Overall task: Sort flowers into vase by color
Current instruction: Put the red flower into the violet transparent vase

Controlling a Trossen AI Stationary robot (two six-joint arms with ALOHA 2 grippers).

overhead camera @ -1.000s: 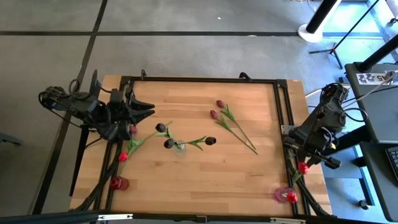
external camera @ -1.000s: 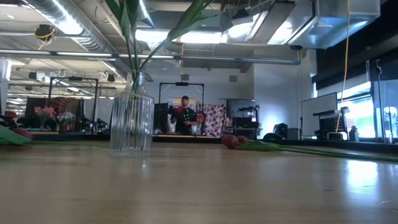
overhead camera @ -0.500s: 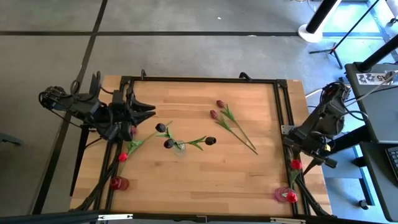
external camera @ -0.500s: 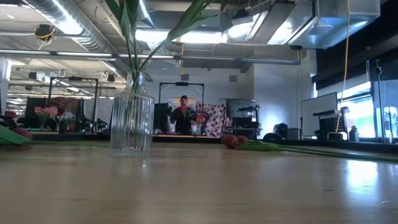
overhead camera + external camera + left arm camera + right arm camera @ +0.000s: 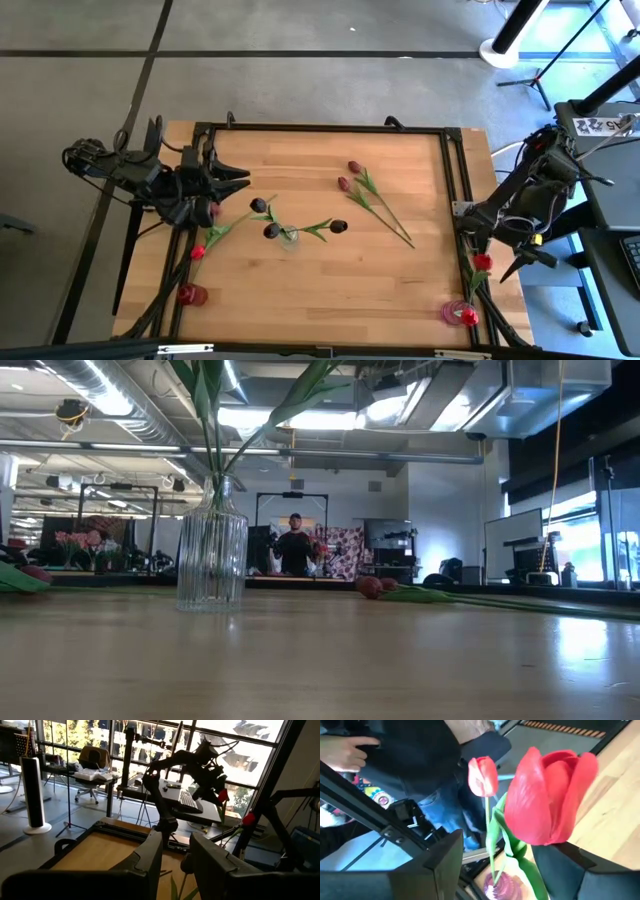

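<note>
A pink vase (image 5: 455,311) stands at the table's near right corner and holds two red tulips (image 5: 482,262) (image 5: 468,317). My right gripper (image 5: 500,245) hovers open over them; the taller tulip's head (image 5: 550,800) stands at the tip of its right finger, with the stem running down into the pink vase (image 5: 495,887). A clear vase (image 5: 289,238) at mid-table holds dark tulips (image 5: 338,226). Two mauve tulips (image 5: 350,176) lie on the far half of the table. My left gripper (image 5: 238,177) waits open at the left edge, near a red tulip (image 5: 197,252).
A red vase (image 5: 190,294) stands at the near left corner. A black frame (image 5: 320,128) runs around the tabletop. In the low view the clear vase (image 5: 211,550) rises at left and a person (image 5: 293,546) stands far behind the table.
My right gripper has opened and let go of the taller red tulip, and turned almost in place. The tulip stays standing in the pink vase, its head shifted only slightly.
</note>
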